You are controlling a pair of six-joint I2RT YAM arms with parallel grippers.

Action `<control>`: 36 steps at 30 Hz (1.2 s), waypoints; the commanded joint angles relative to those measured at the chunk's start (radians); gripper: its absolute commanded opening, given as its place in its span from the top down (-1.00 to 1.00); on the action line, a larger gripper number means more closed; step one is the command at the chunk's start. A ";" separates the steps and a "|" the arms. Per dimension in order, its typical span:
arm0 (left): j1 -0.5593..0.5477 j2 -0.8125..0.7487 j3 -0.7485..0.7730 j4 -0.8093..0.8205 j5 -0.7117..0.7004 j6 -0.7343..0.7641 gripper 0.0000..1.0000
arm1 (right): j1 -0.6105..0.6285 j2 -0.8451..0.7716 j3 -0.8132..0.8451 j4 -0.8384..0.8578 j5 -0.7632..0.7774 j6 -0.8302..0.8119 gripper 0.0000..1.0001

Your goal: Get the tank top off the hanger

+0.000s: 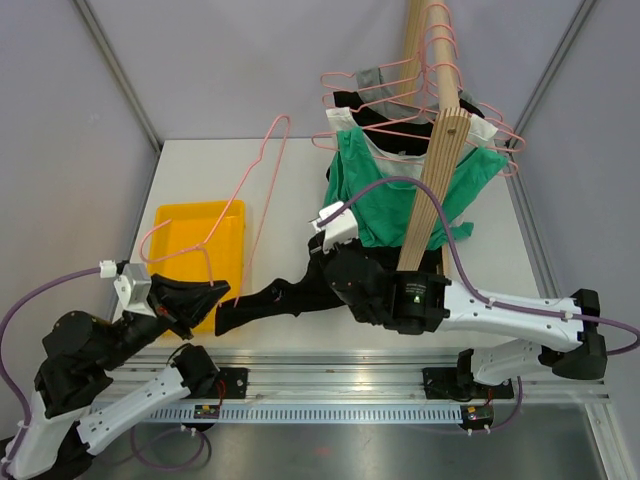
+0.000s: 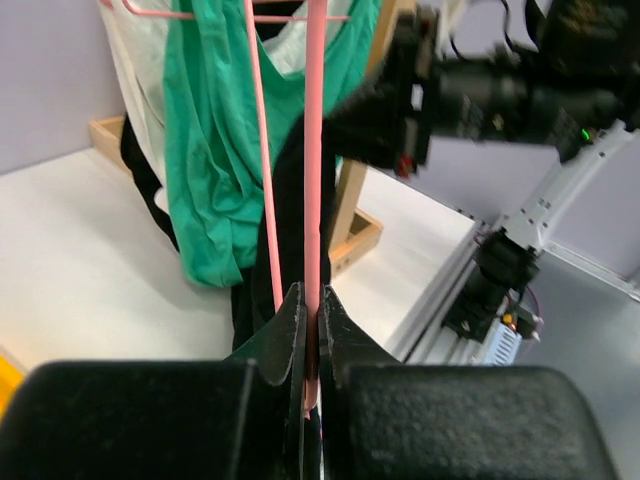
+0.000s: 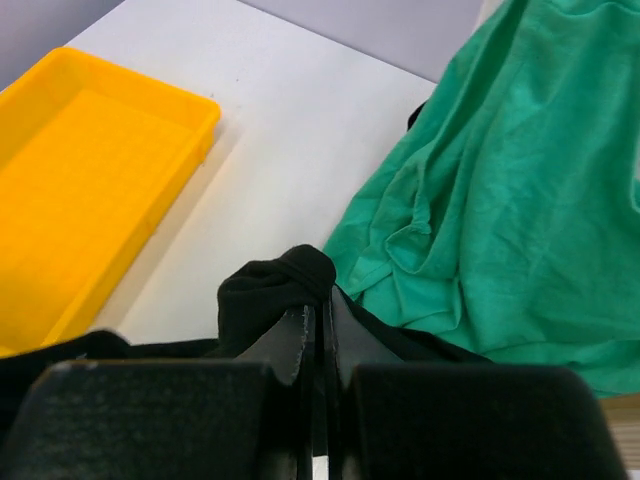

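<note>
A pink wire hanger (image 1: 269, 195) slants over the table, and my left gripper (image 1: 208, 297) is shut on its wire (image 2: 314, 200) near the yellow tray. The black tank top (image 1: 265, 298) stretches from beside the left gripper across to my right gripper (image 1: 322, 272). In the right wrist view the right gripper (image 3: 322, 312) is shut on a bunched fold of the tank top (image 3: 265, 290). In the left wrist view the left gripper (image 2: 312, 335) pinches the hanger, with the tank top (image 2: 288, 210) hanging behind the wires. Whether the fabric is still threaded on the hanger cannot be told.
A yellow tray (image 1: 190, 235) lies on the table's left side. At the back right a wooden rack post (image 1: 437, 170) carries several pink hangers (image 1: 400, 95) with a green garment (image 1: 385, 195) and white, black and grey ones. The green garment (image 3: 500, 170) hangs just beyond the right gripper.
</note>
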 commanded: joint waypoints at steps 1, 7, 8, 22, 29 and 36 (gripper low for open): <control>0.002 0.055 -0.005 0.190 -0.077 0.048 1.00 | 0.055 0.022 0.042 0.018 0.065 0.037 1.00; 0.002 0.076 -0.049 0.302 -0.152 0.068 1.00 | 0.135 0.023 0.036 0.008 0.096 0.082 1.00; 0.002 0.077 -0.061 0.312 -0.164 0.072 1.00 | 0.159 0.025 0.039 0.002 0.102 0.088 1.00; 0.002 0.184 -0.065 0.459 -0.238 0.117 1.00 | 0.254 0.083 0.082 -0.002 0.094 0.120 1.00; 0.002 0.267 -0.003 0.454 -0.201 0.105 1.00 | 0.262 0.098 0.070 -0.034 0.113 0.154 1.00; 0.002 0.321 0.066 0.345 -0.164 0.098 1.00 | 0.262 0.075 0.040 -0.089 0.119 0.243 0.79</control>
